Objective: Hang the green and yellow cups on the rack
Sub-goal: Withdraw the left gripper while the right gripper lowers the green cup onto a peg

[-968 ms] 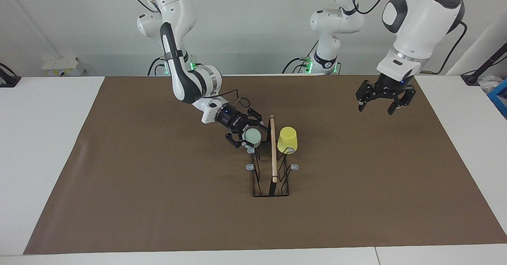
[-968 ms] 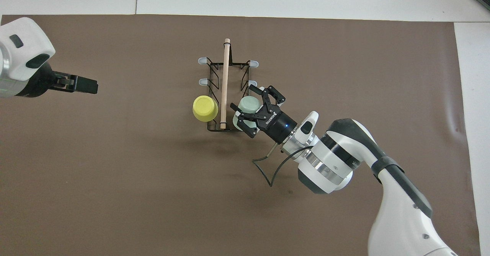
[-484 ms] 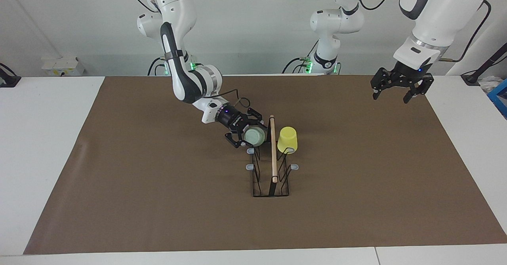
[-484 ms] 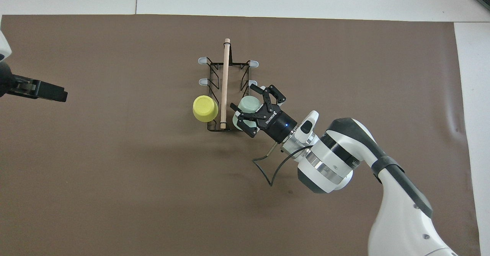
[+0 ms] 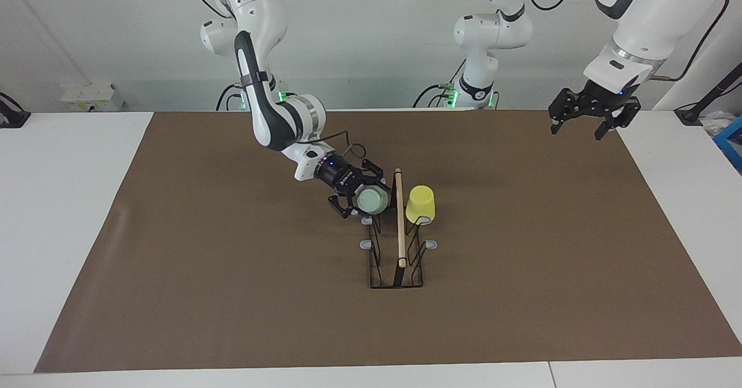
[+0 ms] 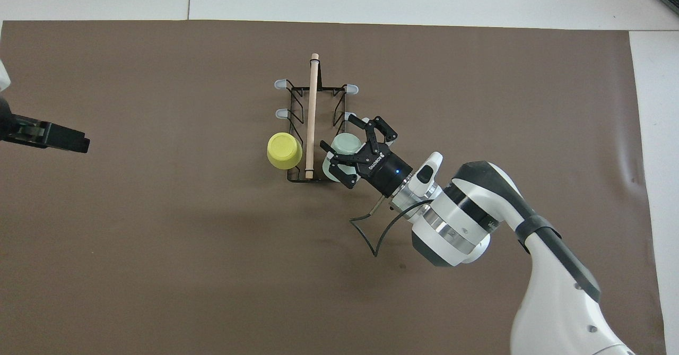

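Both cups sit at the rack, and the right gripper is at the green one.

The rack (image 5: 396,249) stands mid-table on the brown mat (image 5: 232,295), its wooden rod (image 5: 399,220) running away from the robots. The yellow cup (image 5: 421,205) hangs upside down on a prong on the side toward the left arm's end, at the rack's end nearer the robots. The green cup (image 5: 372,200) is at the matching prong across the rod (whether it is fully seated I cannot tell). The right gripper (image 5: 358,194) has its fingers (image 5: 337,204) spread wide around the green cup. The left gripper (image 5: 586,117) waits raised over the mat's corner at its own end, fingers apart and holding nothing.
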{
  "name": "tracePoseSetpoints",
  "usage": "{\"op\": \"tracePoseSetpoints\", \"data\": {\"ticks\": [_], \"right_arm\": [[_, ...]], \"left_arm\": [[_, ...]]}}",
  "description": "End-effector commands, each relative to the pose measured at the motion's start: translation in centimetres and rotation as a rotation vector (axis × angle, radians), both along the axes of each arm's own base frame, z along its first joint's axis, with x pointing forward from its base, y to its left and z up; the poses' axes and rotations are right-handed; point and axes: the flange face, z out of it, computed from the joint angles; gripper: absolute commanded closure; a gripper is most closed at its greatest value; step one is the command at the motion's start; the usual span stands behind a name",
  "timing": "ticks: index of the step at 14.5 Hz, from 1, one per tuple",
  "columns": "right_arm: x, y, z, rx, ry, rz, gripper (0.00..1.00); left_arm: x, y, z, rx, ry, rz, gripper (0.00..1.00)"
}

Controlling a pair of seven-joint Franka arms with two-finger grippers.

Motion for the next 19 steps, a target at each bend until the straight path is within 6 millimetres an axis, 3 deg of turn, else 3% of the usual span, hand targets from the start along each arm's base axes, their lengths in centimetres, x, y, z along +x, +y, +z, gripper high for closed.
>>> {"op": "tracePoseSetpoints", "data": {"ticks": [1,7,11,16,19], "right_arm": [[-1.0,1.1,-0.4,0.021,0.112,-0.139,0.13],[-2.5,1.4,3.2,-0.041,0.249,-0.171,0.13],[-2.7,0.4,6.6,-0.104,0.290,-0.205,0.13],[-3.2,-2.6,13.3,-0.295,0.282,-0.250,0.13],[-3.7,-3.3,15.0,-0.374,0.275,-0.269,0.13]], "left_arm": [[-1.3,0.2,0.5,0.020,0.021,0.000,0.00],[-1.6,0.4,1.9,0.055,0.037,-0.005,0.00],[-1.8,0.5,2.0,0.049,0.038,0.005,0.00],[-1.7,0.4,2.0,0.040,0.036,0.041,0.00],[-1.7,0.5,2.2,0.016,0.034,0.061,0.00]]}}
